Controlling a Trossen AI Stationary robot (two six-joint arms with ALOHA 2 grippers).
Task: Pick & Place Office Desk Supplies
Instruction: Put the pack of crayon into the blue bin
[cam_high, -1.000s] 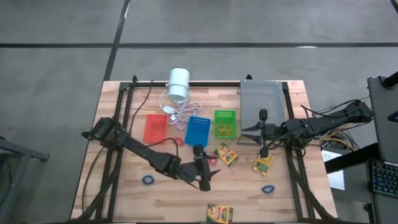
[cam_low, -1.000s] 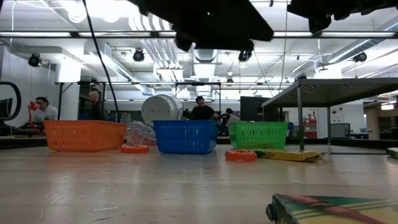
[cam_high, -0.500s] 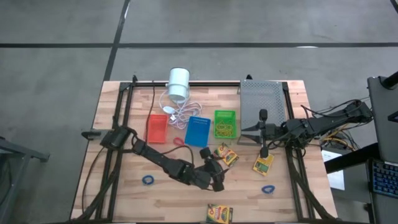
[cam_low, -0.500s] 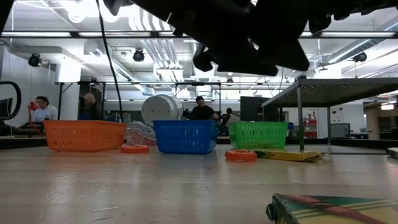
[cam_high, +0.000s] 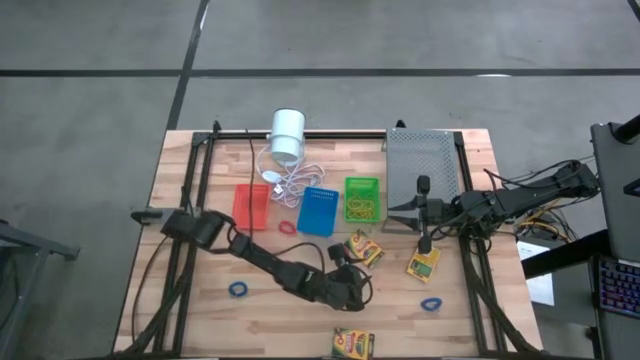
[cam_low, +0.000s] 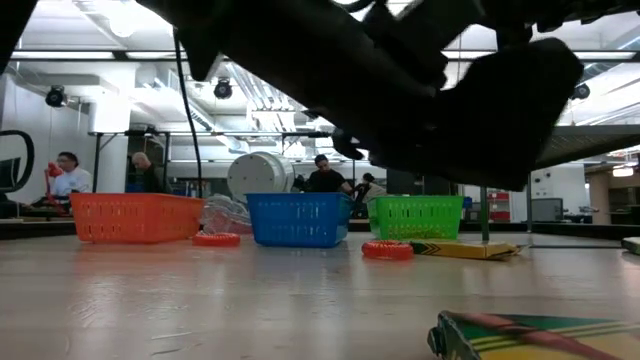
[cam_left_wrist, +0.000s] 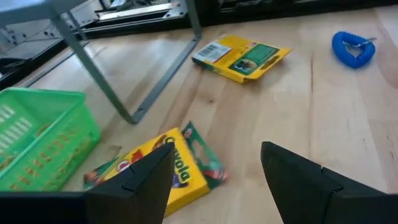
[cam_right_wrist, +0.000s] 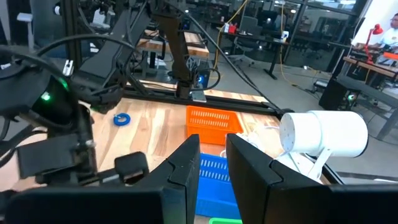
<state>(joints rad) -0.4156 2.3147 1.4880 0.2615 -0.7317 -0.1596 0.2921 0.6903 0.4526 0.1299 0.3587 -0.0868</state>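
Observation:
My left gripper (cam_high: 352, 288) (cam_left_wrist: 217, 177) hangs open above the table's near middle; a yellow-green crayon box (cam_high: 365, 248) (cam_left_wrist: 165, 165) lies flat just beyond one of its fingers, untouched. A second crayon box (cam_high: 423, 264) (cam_left_wrist: 242, 55) lies to the right, a third crayon box (cam_high: 352, 343) (cam_low: 520, 335) at the near edge. The red-orange basket (cam_high: 250, 205), blue basket (cam_high: 318, 210) and green basket (cam_high: 362, 198) stand in a row. Rubber bands lie flat: a red one (cam_high: 288, 227), blue ones (cam_high: 237, 289) (cam_high: 430, 302). My right gripper (cam_high: 405, 212) (cam_right_wrist: 212, 165) waits open by the tray.
The grey perforated tray (cam_high: 422, 160) stands on legs at the far right; one tray leg (cam_left_wrist: 124, 74) comes down near the green basket. The white cylinder (cam_high: 288, 133) and its coiled cord (cam_high: 290, 182) lie at the far middle. People sit in the room beyond the table.
My left arm has reached farther toward the table's right, its open gripper moving from the near middle toward the crayon box and coming down nearer the table top, so it fills more of the low view. Nothing on the table has moved.

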